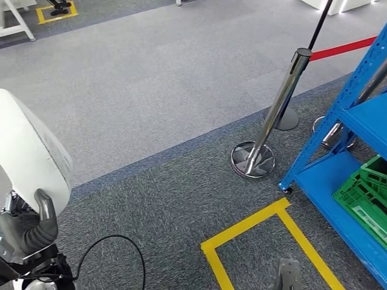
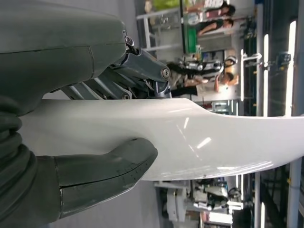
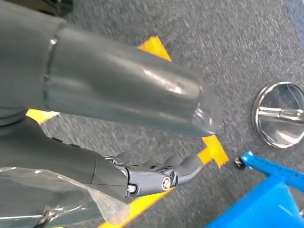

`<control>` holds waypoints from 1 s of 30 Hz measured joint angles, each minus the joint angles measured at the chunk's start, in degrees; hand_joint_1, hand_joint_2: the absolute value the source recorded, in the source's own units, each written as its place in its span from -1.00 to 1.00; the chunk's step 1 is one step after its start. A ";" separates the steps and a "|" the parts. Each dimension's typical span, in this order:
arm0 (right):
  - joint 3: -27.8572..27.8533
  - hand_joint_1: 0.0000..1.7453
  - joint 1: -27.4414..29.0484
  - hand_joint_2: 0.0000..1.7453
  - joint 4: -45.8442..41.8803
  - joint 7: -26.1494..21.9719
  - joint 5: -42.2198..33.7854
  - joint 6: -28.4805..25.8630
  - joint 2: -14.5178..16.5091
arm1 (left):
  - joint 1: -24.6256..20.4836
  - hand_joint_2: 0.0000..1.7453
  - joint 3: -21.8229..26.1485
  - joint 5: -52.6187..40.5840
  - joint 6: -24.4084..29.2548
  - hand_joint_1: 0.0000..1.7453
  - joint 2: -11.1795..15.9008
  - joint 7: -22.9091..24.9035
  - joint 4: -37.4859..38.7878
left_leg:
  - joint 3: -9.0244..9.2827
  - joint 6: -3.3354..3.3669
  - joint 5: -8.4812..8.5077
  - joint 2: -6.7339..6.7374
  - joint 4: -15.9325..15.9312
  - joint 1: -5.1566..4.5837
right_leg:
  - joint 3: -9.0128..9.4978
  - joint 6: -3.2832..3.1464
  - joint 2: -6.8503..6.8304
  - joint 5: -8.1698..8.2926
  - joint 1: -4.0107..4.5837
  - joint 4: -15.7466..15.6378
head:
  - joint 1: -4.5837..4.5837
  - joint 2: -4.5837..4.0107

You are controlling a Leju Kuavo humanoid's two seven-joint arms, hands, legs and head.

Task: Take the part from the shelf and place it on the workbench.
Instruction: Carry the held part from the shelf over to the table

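At lower left of the head view, left hand (image 1: 34,226) holds the white part (image 1: 29,151), grey thumb over its near edge; left wrist view confirms, thumb (image 2: 107,168) under the glossy white panel (image 2: 201,137) and darker fingers (image 2: 143,71) clamped on the opposite face. Part is up off the floor beside the robot's body, not on any surface. Black cable (image 1: 114,248) loops on the carpet just beside that hand.

Right hand (image 3: 150,175) holds nothing, fingers stretched out nearly straight and apart from the thumb (image 3: 132,90), hanging above the carpet and yellow tape (image 3: 211,149).

Yellow tape square (image 1: 256,226) marks the dark grey carpet (image 1: 159,199) ahead. Blue shelf (image 1: 328,181) at right, foot just beside the tape corner; green crate (image 1: 365,193) sits on its lowest level. Chrome stanchion (image 1: 274,115) with round base stands near the shelf, red belt (image 1: 342,48) running from its top. Lighter grey carpet beyond.
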 joint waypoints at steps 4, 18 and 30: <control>0.48 -1.00 0.11 -1.00 0.00 0.01 -0.60 -0.11 -0.03 | -0.10 1.00 0.29 -0.10 -0.22 1.00 -0.01 0.01 -0.10 | -6.33 -0.98 -5.80 4.72 13.34 0.27 | 0.55 -0.82 -3.54 -0.47 0.21 -0.17 | -0.55 -0.01; 1.79 -1.00 -0.43 -1.00 0.02 -0.04 -1.41 -0.02 -0.17 | -0.19 1.00 1.09 -0.11 -0.20 1.00 -0.15 -0.02 -0.61 | 1.00 2.28 1.75 5.45 -2.73 -0.21 | -3.26 1.61 -2.92 -7.75 0.49 10.55 | 0.20 0.00; 5.11 -1.00 -1.37 -1.00 1.07 0.01 -1.76 -1.18 -0.55 | -0.94 1.00 1.11 -0.14 -0.42 1.00 -0.04 0.05 -0.62 | -0.16 -0.04 0.77 -0.50 -0.55 0.13 | -1.27 -0.07 0.23 0.36 0.16 0.94 | -0.02 0.00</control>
